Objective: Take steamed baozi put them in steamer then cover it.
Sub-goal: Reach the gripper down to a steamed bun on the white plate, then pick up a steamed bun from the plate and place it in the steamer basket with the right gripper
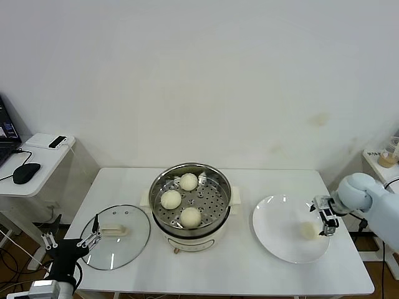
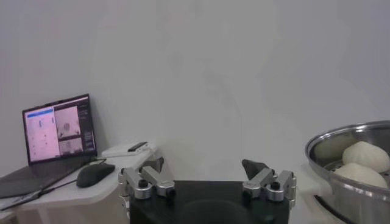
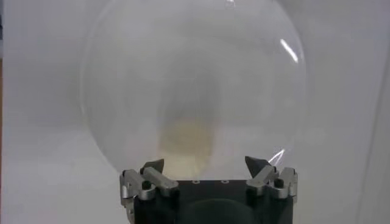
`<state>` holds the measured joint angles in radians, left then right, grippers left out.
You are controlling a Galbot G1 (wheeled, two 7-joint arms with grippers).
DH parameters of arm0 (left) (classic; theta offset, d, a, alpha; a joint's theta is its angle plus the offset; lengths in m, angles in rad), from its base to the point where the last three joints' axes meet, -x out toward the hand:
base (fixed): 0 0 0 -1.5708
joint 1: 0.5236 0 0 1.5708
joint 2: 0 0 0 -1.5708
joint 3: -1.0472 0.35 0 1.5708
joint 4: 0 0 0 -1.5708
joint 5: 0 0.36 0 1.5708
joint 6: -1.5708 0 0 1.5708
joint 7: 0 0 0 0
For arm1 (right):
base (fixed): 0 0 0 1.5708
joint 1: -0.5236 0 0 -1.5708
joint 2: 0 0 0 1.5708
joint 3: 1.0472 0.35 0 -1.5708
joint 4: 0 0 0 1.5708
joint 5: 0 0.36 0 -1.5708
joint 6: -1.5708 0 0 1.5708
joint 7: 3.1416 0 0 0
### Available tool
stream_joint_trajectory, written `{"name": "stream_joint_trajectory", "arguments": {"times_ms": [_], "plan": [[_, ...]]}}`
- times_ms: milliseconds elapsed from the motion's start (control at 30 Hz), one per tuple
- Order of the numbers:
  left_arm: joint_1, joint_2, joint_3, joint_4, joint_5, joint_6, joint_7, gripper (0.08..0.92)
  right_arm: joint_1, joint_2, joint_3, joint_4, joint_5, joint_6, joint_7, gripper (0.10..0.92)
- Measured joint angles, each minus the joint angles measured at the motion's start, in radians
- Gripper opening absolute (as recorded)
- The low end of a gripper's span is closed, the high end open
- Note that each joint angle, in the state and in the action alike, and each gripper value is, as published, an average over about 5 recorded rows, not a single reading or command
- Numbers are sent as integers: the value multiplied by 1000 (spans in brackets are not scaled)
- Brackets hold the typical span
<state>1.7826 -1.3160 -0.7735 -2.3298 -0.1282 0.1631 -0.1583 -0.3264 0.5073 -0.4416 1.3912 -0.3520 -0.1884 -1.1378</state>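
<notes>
1. at the middle of the white table (image 1: 249, 274) sits the steamer (image 1: 190, 205), a shiny steel pot on a white base, uncovered so buns can go in from above. three steamed baozi (image 1: 189, 182) (image 1: 171, 199) (image 1: 191, 216) already rest on its perforated tray, spread apart; the open patch of tray on the robot's right looks like the slot for the last one.

2. on the robot's right, a flat white plate (image 1: 274, 218) lies just beside the steamer and carries the fourth baozi (image 1: 307, 230) near its outer edge. the right claw (image 1: 328, 219) hangs low at that edge, close to the bun, fingers spread wide and empty. in the right wrist view the bun (image 3: 187, 145) lies ahead of the gap between the fingertips (image 3: 153, 165), so this looks like the approach for a pick, with the grasp not yet made.

3. on the robot's left, the cover (image 1: 116, 237), a clear glass lid with a cream oblong handle, lies flat on the table just beside the steamer, handle up. it is parked within reach of the left arm, likely for the closing step once the tray is full.

4. the left claw (image 1: 92, 235) waits off the table's near left corner, just outside the lid's rim, spread open and holding nothing.

5. the table top is plain white and backs onto a bare white wall. beyond its left end a small side table (image 1: 37, 163) holds a laptop (image 2: 58, 135) with its screen lit and a black mouse (image 1: 26, 172).
</notes>
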Motion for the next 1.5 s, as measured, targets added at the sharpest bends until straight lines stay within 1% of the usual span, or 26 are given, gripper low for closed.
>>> {"name": "stream_joint_trajectory", "arguments": {"times_ms": [467, 567, 733, 1000, 1233, 1500], "plan": [[7, -9, -1, 1, 6, 0, 1, 823, -49, 67, 33, -67, -41, -7, 2, 820], [6, -10, 1, 1, 8, 0, 1, 823, -53, 73, 36, -72, -41, -12, 3, 784], [6, -10, 2, 1, 8, 1, 2, 823, -55, 76, 36, -76, -40, -17, 0, 699], [6, -10, 7, 0, 10, 2, 3, 823, -30, 69, 19, -68, -23, -23, -16, 612], [3, -6, 7, -2, 9, 3, 3, 823, 71, 45, -45, -36, 24, -43, -27, 617], [0, -2, 17, -1, 11, 8, 4, 823, 292, 59, -185, 22, 119, -80, -32, 619]]}}
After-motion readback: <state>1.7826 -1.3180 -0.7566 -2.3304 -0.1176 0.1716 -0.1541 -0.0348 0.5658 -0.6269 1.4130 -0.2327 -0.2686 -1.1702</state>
